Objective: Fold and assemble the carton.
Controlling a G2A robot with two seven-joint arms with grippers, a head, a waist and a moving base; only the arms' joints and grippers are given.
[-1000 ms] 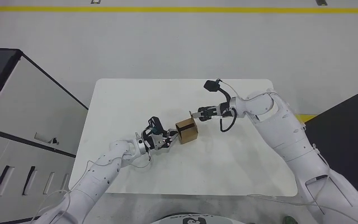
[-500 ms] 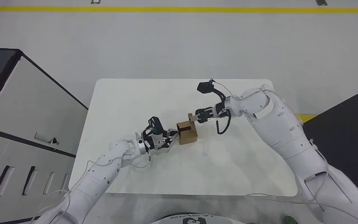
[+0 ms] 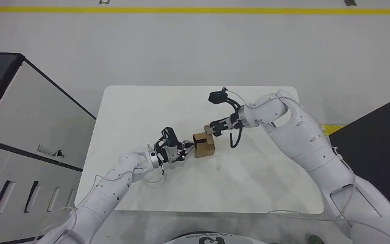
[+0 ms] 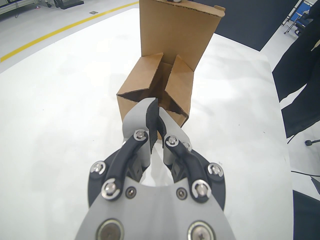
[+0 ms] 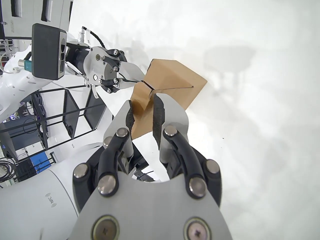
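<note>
Two side flaps already lie folded into the carton, which stands near the tabletop's middle. Left gripper pinches its near wall; right gripper, fingers slightly parted, meets the upright lid flap, not yet closed and tucked.

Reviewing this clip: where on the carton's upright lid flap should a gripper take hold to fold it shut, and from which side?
Take the lid flap at the middle of its free top edge, coming from above. It stands upright, hinged on the carton's far wall, so that edge likely gives most leverage; the left gripper clamps the near wall.
</note>
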